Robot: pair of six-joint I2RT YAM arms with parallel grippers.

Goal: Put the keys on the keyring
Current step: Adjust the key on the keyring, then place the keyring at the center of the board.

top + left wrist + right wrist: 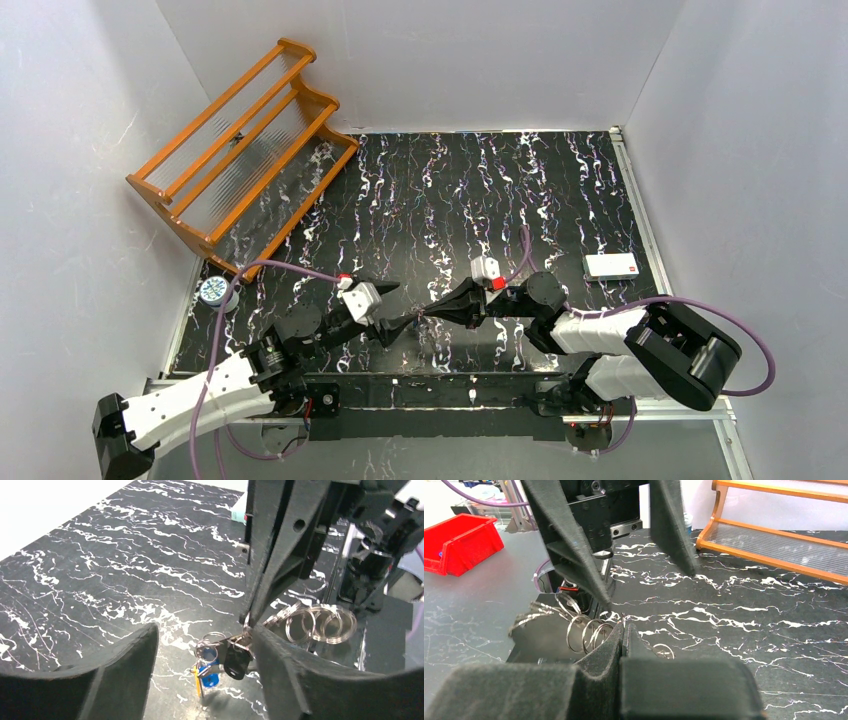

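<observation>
I find the overhead camera high behind both arm bases, looking down on the whole table (560, 190). The left wrist camera sits close behind the left gripper (204, 632), facing the right gripper (248, 622). The right wrist camera faces back the opposite way. Both wrist views share the keyring (320, 622) at close range; overhead, that spot is small.

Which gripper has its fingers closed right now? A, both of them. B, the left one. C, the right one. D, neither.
C: the right gripper has its fingers pressed together, pinching the keyring, while the left gripper stands with its fingers wide apart.
</observation>
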